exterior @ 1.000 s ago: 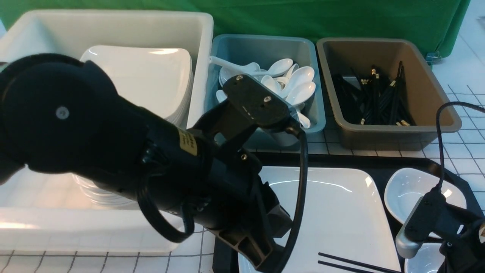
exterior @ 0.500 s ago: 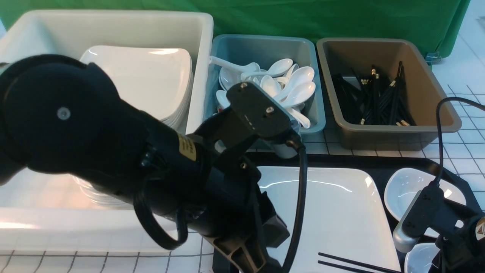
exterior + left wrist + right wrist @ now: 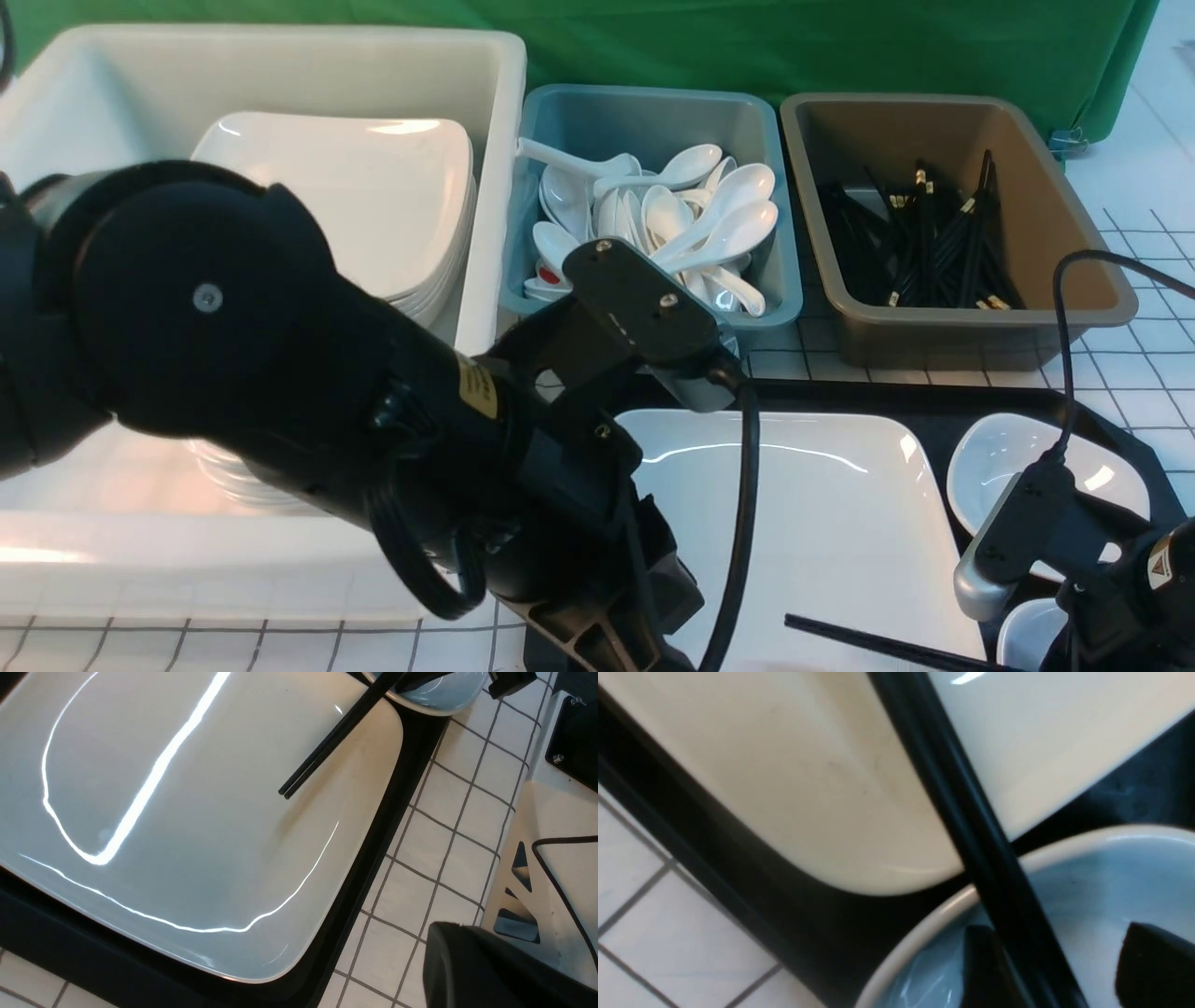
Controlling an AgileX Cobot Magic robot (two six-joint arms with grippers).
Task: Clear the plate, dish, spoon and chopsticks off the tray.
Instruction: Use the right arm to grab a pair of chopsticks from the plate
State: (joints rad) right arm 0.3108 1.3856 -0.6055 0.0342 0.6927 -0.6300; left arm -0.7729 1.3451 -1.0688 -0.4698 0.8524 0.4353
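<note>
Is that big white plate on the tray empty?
Nearly: no food on the plate, but the black chopsticks cross over one corner.

A big white plate (image 3: pixel 808 774) sits on a black tray (image 3: pixel 784 905). A small white dish (image 3: pixel 1111 882) sits just beside the plate's round corner, at about three o'clock from it as the robot looks. Black chopsticks (image 3: pixel 952 802) lie across both. The end effector (image 3: pixel 1059 970) holds its two dark fingers (image 3: pixel 978 970) apart, one on each side of the chopsticks. The white table (image 3: pixel 635 905) has gray lines.
</note>
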